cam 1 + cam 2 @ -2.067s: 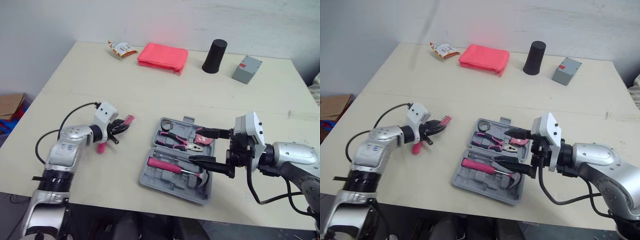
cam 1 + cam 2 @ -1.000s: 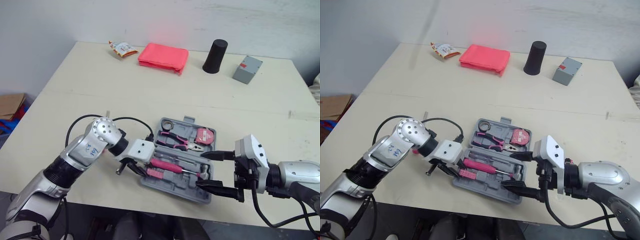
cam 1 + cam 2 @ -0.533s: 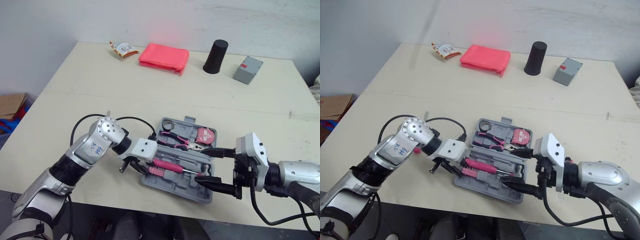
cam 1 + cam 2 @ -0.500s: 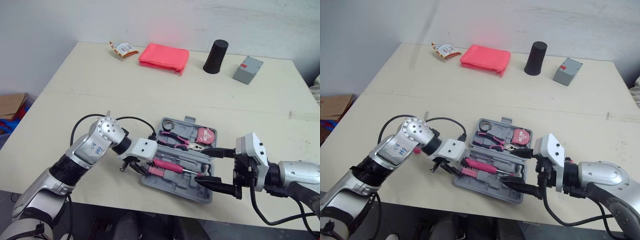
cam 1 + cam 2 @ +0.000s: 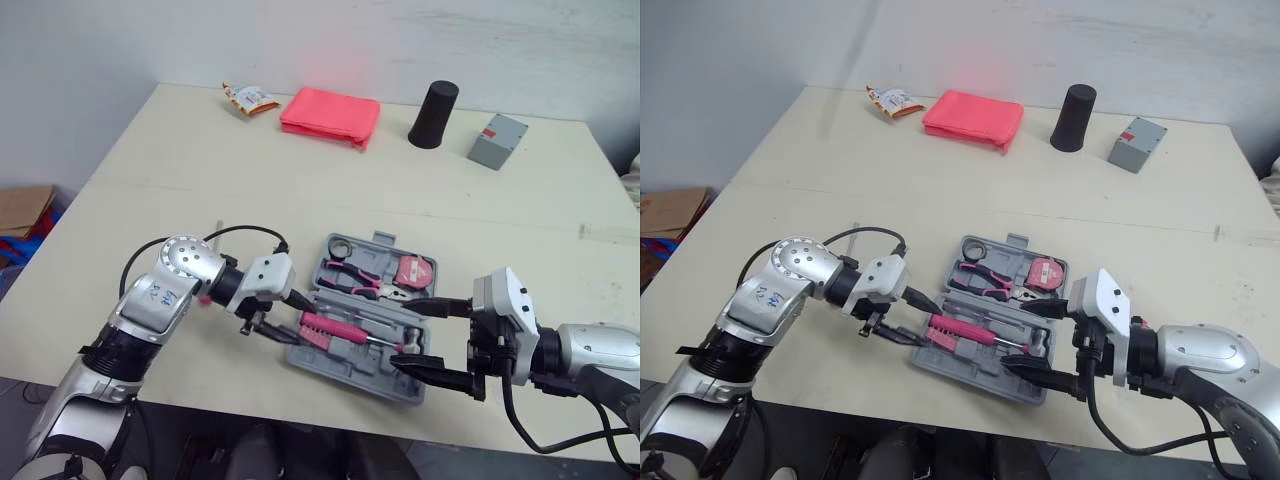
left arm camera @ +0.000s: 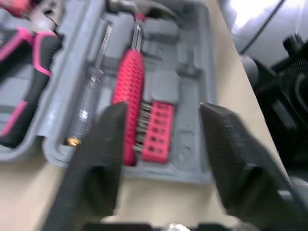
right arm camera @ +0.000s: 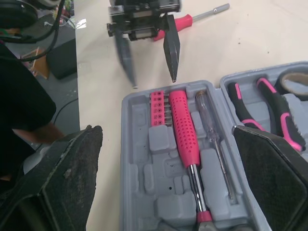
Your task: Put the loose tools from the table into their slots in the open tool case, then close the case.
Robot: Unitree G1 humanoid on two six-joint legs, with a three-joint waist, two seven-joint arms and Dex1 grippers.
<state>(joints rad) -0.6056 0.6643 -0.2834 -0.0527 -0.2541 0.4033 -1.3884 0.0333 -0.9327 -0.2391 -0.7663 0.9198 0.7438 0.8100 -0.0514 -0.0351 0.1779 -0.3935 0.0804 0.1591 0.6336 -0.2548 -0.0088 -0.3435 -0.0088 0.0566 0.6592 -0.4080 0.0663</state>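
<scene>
The bit holder [image 6: 158, 130] is seated in the tool case [image 7: 139, 159]. The left gripper [image 5: 928, 322] is spread empty beside it, and the right gripper [image 5: 400, 335] is spread too. A screwdriver [image 7: 190, 20], apparently loose on the table [image 5: 300, 170], is to be fetched next.

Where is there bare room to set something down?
Bare: the wide band between the tool case and the red cloth, black cup and grey box. Crowded: both case ends, by the left gripper and right gripper.
</scene>
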